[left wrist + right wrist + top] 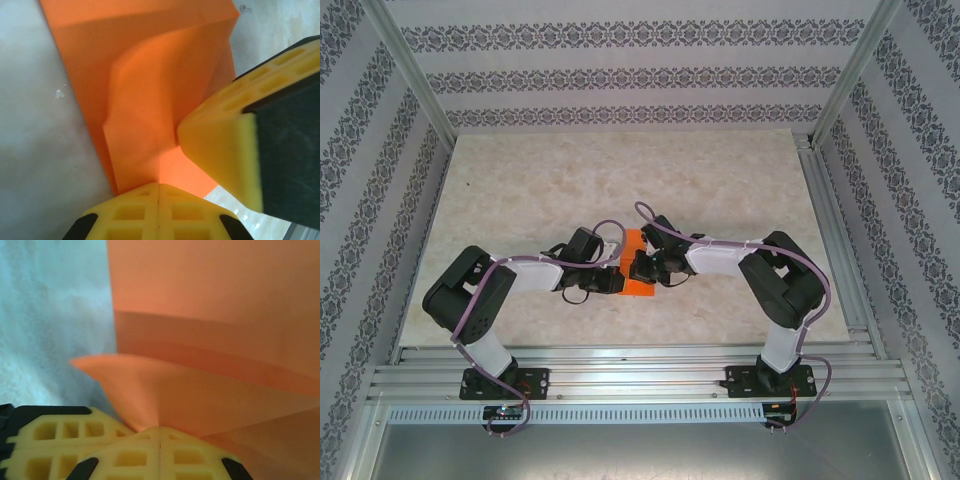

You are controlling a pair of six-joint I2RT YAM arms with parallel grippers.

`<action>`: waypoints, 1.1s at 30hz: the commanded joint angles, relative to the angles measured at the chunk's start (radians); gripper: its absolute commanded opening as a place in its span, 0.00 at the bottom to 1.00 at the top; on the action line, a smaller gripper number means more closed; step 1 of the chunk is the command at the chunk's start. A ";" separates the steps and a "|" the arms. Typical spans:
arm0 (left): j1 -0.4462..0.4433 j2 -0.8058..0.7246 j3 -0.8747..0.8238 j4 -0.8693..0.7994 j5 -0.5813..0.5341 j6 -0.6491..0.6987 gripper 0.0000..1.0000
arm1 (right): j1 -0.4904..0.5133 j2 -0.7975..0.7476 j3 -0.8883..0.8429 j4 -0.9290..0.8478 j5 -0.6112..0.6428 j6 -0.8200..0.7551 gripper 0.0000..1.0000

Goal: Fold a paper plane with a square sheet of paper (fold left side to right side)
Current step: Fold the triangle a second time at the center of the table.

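Square sheet of paper [636, 250], bright orange and creased, lying on the table [520, 190] between the two arms, one flap lifted. Pinched at one edge by the left gripper [159, 192], jaws closed on it. Clamped at the lifted flap by the right gripper [160, 432], closed also, just beside the left.

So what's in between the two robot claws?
The orange paper, clear in the top view. The left claw and right claw each pinch it shut.
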 commanded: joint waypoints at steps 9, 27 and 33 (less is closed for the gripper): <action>-0.031 0.024 -0.022 -0.122 -0.093 0.036 0.04 | -0.001 0.043 0.087 -0.090 -0.081 -0.086 0.03; -0.039 0.033 -0.029 -0.154 -0.126 0.056 0.04 | -0.064 0.128 0.204 -0.345 0.053 -0.287 0.03; -0.040 0.036 -0.033 -0.161 -0.133 0.059 0.04 | -0.112 0.143 0.228 -0.398 0.089 -0.346 0.03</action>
